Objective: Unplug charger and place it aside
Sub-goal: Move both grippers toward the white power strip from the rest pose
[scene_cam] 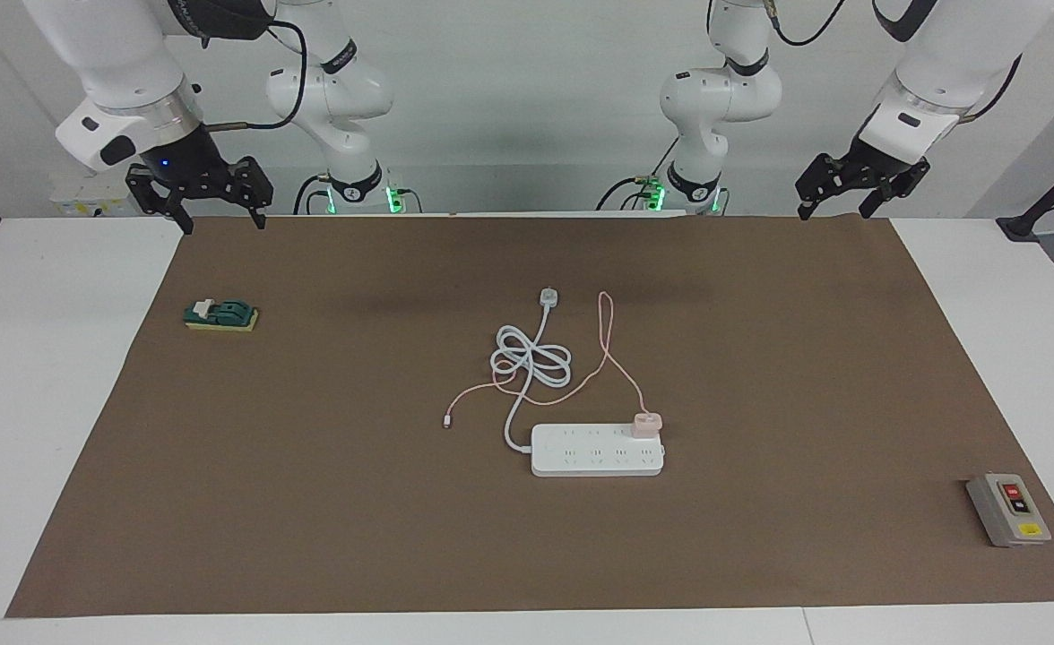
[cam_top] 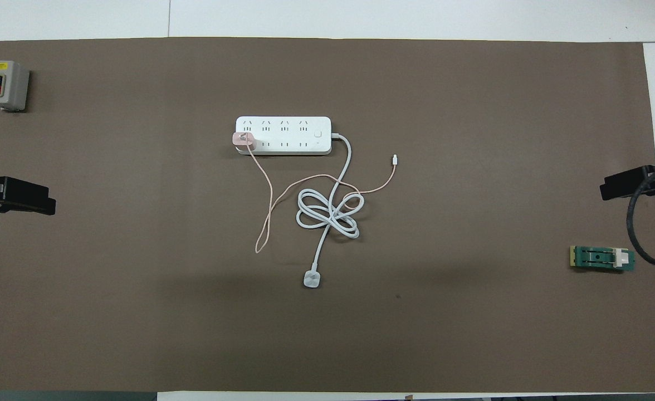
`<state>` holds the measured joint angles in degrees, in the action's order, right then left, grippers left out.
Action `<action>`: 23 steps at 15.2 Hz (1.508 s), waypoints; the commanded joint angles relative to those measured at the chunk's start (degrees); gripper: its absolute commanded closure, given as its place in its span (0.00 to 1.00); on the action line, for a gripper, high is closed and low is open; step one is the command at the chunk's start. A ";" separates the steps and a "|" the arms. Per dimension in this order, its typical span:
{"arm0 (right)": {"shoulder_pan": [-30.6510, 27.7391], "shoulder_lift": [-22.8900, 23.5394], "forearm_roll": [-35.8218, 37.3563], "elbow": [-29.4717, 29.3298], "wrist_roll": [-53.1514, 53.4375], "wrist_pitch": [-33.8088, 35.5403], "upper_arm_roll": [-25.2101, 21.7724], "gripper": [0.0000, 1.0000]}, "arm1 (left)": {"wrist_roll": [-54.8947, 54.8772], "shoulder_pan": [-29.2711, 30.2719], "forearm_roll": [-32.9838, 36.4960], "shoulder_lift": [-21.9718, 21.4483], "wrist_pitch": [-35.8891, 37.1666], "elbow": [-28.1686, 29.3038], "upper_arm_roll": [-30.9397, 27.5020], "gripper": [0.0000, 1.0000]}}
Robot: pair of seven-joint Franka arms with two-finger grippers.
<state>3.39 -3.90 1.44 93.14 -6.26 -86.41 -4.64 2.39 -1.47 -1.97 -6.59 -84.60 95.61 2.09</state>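
The charger (scene_cam: pixel 645 424), a small pale-pink cube, is sitting plugged into the white power strip (scene_cam: pixel 597 451) at the strip's end toward the left arm's side, near the middle of the table (scene_cam: pixel 43 376). Its thin pink cable (scene_cam: pixel 612 345) is looping toward the robots' edge and crossing the strip's coiled white cord (scene_cam: pixel 531 360), which is ending in a white plug (scene_cam: pixel 548 296) lying nearer to the robots.

A grey switch box (scene_cam: pixel 1009 510) with red and black buttons is lying near the corner at the left arm's end, well apart from the strip. A green and yellow block (scene_cam: pixel 221 315) is resting toward the right arm's end. Nothing is standing close around the charger except the cords.

The left end effector (scene_cam: pixel 836 213) is hanging over the mat's end on its own side, fingers spread apart, holding nothing. The right end effector (scene_cam: pixel 222 221) is waiting likewise, fingers apart and holding nothing.

A brown matte mat (scene_cam: pixel 760 537) is covering the white table.
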 commanded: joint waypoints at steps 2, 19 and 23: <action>-0.23 -1.37 -0.12 1.52 0.20 0.10 0.42 0.00 | 0.69 -0.11 0.03 -0.97 0.40 1.15 -0.25 0.00; 8.91 5.91 -12.84 3.11 47.26 -3.32 0.68 0.00 | 40.38 -3.36 -0.50 12.29 -2.06 -10.17 -0.25 0.00; 11.46 11.71 -24.87 2.93 64.24 -11.21 0.68 0.00 | 57.51 -6.17 -0.49 16.43 -7.67 -12.03 -0.25 0.00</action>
<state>14.26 5.25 -18.34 96.28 50.80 -94.22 -4.04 52.14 -6.00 -2.14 7.36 -90.05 86.10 2.45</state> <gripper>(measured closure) 0.000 0.000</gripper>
